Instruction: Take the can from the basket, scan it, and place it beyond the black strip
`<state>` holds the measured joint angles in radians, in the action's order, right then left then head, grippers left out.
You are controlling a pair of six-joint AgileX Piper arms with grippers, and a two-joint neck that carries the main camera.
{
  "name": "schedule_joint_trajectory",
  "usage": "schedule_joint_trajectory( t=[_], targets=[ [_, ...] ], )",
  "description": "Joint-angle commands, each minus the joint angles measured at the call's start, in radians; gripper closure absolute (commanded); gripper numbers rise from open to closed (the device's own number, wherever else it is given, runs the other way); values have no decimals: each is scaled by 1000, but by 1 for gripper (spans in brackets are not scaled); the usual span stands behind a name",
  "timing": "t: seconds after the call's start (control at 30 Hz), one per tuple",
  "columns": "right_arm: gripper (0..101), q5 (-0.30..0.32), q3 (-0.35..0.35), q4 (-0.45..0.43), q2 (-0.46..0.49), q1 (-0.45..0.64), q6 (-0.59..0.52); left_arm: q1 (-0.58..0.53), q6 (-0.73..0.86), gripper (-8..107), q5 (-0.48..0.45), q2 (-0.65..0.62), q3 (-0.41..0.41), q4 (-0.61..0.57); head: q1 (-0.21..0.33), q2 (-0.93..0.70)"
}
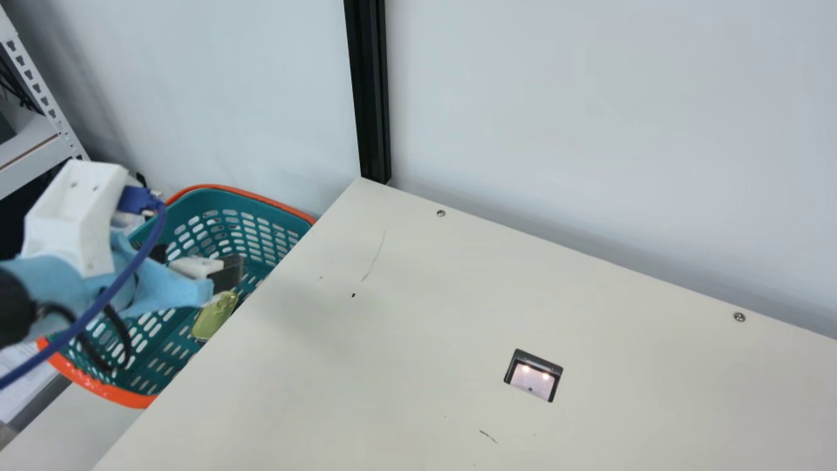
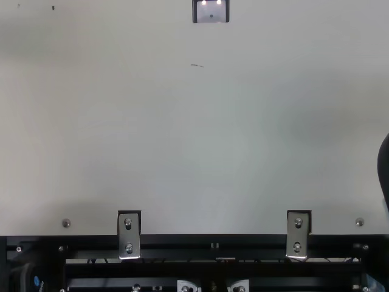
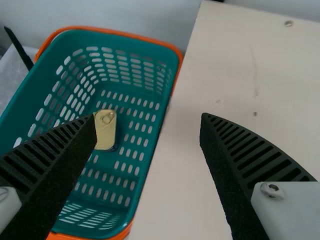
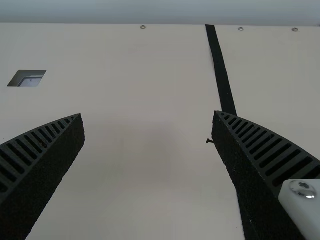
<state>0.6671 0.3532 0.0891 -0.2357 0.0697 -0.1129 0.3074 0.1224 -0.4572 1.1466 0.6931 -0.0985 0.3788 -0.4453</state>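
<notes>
The left gripper (image 1: pixel 225 273) hangs where basket (image 1: pixel 242 191) meets table (image 1: pixel 392 314), its ribbed fingers spread wide apart. Below it, down in the basket, there's the can (image 1: pixel 213 318); well off to its right, the scanner (image 1: pixel 533 378).

Basket (image 1: pixel 225 197): perforated plastic, smooth, low sheen. Tabletop (image 1: pixel 392 314): smooth, matt, scuffed. Can (image 3: pixel 105 131): metal-looking end, glossy. Screws (image 2: pixel 66 223): bright metal. Brackets (image 2: pixel 129 236): shiny metal. Strip (image 4: pixel 220 70): matt black. Wall (image 1: pixel 588 118): smooth, matt.
</notes>
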Motion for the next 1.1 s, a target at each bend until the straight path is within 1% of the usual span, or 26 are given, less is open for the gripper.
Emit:
schedule_joint_trajectory(
  t=[0.0, 0.17, 0.33, 0.53, 0.7, 1.07],
  targets=[
    [0, 0, 0, 0, 0, 0, 0, 79, 165, 9, -2, 203, 45, -44, 43, -15],
    [0, 0, 0, 0, 0, 0, 0, 179, 308, 9, -9, 403, 134, -99, 43, -15],
    [0, 0, 0, 0, 0, 0, 0, 231, 362, 9, -21, 581, 216, -81, 43, -15],
    [0, 0, 0, 0, 0, 0, 0, 237, 343, 9, -17, 763, 311, -18, 43, -15],
    [0, 0, 0, 0, 0, 0, 0, 226, 317, 9, -11, 898, 407, 19, 43, -15],
    [0, 0, 0, 0, 0, 0, 0, 211, 267, 9, -3, 1132, 642, 68, 43, -15]
  ],
)
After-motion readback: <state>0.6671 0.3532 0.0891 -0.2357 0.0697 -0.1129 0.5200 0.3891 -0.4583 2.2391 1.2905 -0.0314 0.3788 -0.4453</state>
